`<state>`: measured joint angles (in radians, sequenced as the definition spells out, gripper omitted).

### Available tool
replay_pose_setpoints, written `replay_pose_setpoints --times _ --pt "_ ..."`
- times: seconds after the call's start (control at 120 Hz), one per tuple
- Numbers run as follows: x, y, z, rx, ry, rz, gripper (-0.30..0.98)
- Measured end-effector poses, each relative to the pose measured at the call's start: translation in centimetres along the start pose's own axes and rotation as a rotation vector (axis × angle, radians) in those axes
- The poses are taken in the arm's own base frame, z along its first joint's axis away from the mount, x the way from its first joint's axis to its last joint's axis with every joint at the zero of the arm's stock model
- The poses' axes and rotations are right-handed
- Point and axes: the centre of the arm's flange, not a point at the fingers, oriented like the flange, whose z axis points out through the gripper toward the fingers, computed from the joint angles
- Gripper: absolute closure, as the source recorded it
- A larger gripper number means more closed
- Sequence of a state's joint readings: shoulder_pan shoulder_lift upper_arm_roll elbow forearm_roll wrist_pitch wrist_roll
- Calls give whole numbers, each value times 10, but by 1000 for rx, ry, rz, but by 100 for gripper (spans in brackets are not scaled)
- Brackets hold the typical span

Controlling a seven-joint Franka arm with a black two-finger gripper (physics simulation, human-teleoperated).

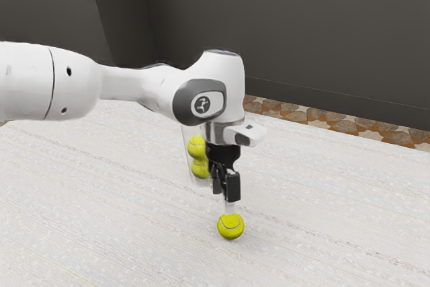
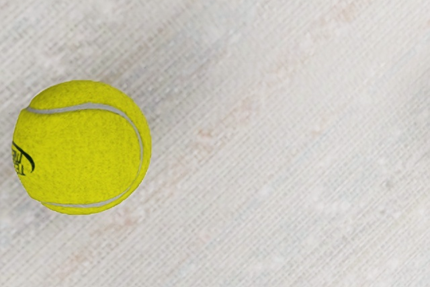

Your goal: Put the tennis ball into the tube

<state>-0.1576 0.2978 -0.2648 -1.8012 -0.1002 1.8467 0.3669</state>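
Jaws of the gripper point(image 1: 225, 197) parted, empty; approach to the loose tennis ball point(image 1: 230, 227) apparently underway; next, alignment and lowering.

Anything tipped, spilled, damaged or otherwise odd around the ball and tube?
Nothing stands out. The clear plastic-looking tube appears upright, with two yellow tennis balls stacked inside. The loose yellow tennis ball looks undamaged on the pale, streaked surface, below the black claw. The arm hides part of the tube.
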Motion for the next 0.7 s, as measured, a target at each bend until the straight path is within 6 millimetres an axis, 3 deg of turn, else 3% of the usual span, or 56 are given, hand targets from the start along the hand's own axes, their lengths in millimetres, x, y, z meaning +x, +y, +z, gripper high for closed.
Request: replay_pose_setpoints --times 0.1,0.342,0.7 --pt "10 -21 38 -33 1 -20 0" --pt "18 -66 79 -43 47 -67 0" --pt "34 -86 116 -29 104 -71 0"
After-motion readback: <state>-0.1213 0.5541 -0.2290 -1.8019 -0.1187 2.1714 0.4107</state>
